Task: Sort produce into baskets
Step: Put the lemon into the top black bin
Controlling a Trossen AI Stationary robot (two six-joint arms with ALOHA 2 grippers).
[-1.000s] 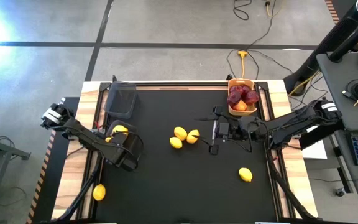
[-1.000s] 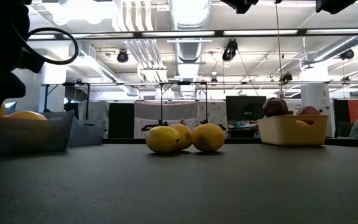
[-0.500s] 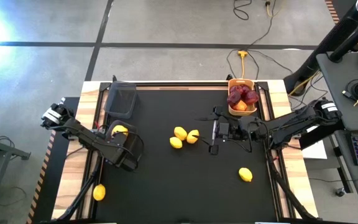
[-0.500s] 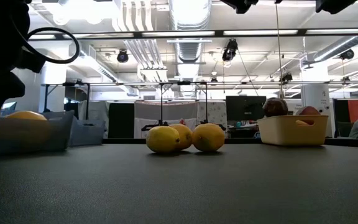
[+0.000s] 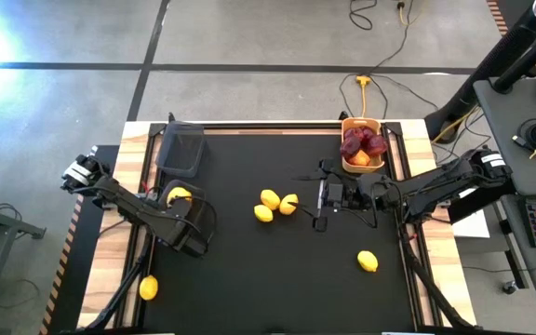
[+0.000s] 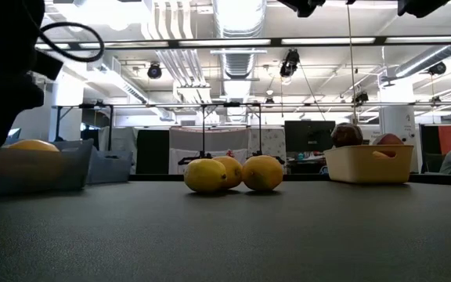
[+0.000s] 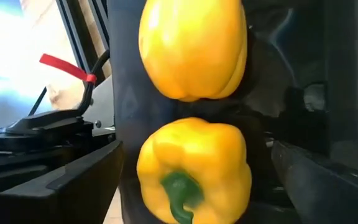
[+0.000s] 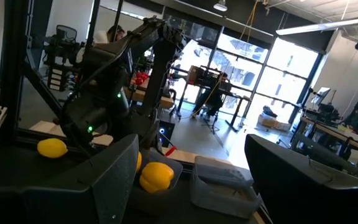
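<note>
Two yellow bell peppers (image 7: 191, 46) (image 7: 194, 168) lie in a dark bin (image 6: 30, 166) at the table's left. My left gripper (image 7: 194, 186) hovers open above them (image 5: 186, 216), one finger on each side of the nearer pepper and touching nothing. My right gripper (image 5: 322, 200) hangs open and empty at the table's middle right, near the yellow-orange basket (image 5: 362, 166) of dark red produce. Three lemons (image 5: 275, 205) lie together mid-table. One lemon (image 5: 368, 261) lies near right and one (image 5: 148, 288) on the left rim.
A second, clear grey plastic bin stands at the far left, behind the bin with the peppers. The room beyond the table shows desks and people in the right wrist view. Bare black mat lies along the near edge.
My left arm has gone up a little above the bin with the peppers. The produce has kept still.
</note>
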